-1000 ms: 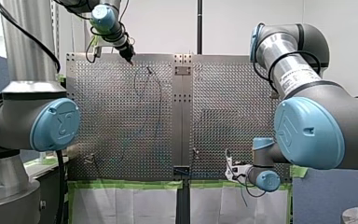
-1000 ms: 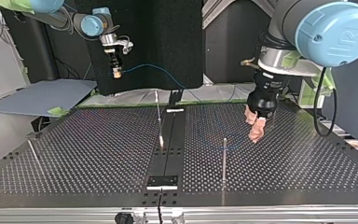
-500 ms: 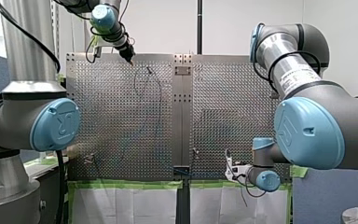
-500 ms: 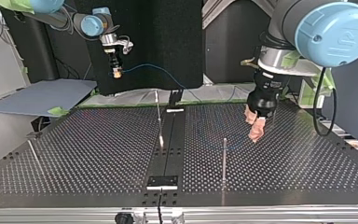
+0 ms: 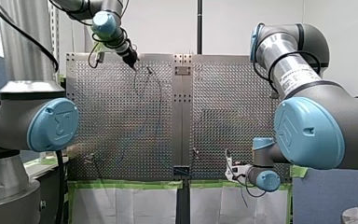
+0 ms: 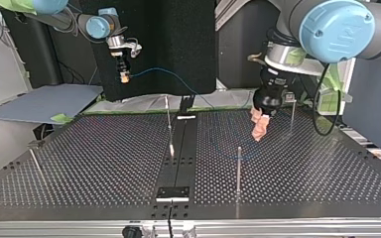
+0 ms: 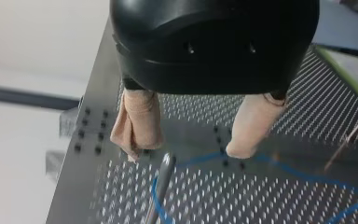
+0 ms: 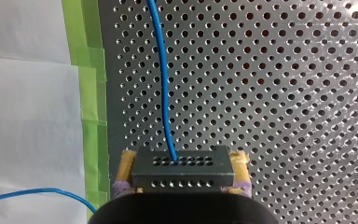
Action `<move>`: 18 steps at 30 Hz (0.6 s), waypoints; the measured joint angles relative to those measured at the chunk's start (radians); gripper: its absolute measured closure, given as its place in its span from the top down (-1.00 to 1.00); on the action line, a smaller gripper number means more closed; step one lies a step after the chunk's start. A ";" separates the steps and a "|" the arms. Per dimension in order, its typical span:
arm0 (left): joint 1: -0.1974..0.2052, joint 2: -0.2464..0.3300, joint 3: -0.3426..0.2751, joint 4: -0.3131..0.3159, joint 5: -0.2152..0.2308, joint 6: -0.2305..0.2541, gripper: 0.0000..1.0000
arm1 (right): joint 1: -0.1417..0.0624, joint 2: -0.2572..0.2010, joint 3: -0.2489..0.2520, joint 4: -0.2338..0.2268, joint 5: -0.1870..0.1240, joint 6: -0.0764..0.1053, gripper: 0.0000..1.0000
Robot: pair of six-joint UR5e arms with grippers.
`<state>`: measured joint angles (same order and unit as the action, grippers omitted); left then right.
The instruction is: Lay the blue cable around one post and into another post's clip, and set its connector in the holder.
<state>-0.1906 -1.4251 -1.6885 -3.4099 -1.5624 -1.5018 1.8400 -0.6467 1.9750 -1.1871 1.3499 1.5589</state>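
Blue cable [image 8: 160,70] lies slack on the perforated table [image 6: 79,163] and curves close past the foot of the tall post [image 6: 238,168]. I cannot confirm whether it actually wraps that post. Well away from the post, the cable rises off the table to the connector [image 8: 183,170], which my right gripper [image 6: 124,75] clamps between yellow pads.

Risk one: my left gripper [image 7: 184,150] hangs just above the cable beside the post, its beige pads spread wide and holding nothing. From the wrist, the post stands almost between the pads. In my judgement a descent or closure here could strike or trap the post instead of the thin cable. The pads could also skid over a cable lying this flat.

Risk two: a pull from my right arm could drag the slack clear of the post before it is pinned.

Pose: my left arm descends beside the post from above, wrist pitched, fingers aimed at the table. My right arm is raised beyond the table edge opposite the post, gripper pointing straight down.
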 joint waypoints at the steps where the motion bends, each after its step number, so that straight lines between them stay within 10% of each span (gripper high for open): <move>1: -0.007 0.002 -0.008 0.008 0.008 0.004 1.00 | 0.000 0.000 0.000 0.000 0.000 0.000 -0.98; 7: -0.066 -0.009 -0.069 0.068 0.047 -0.021 1.00 | 0.002 0.000 0.000 0.003 0.002 0.000 -0.98; 18: -0.171 -0.106 -0.175 0.174 -0.040 -0.124 1.00 | 0.006 0.000 0.000 0.005 0.003 -0.002 -0.98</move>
<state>-0.3617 -1.5312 -1.8633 -3.2359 -1.6020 -1.6257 1.8456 -0.6467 1.9751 -1.1819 1.3531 1.5573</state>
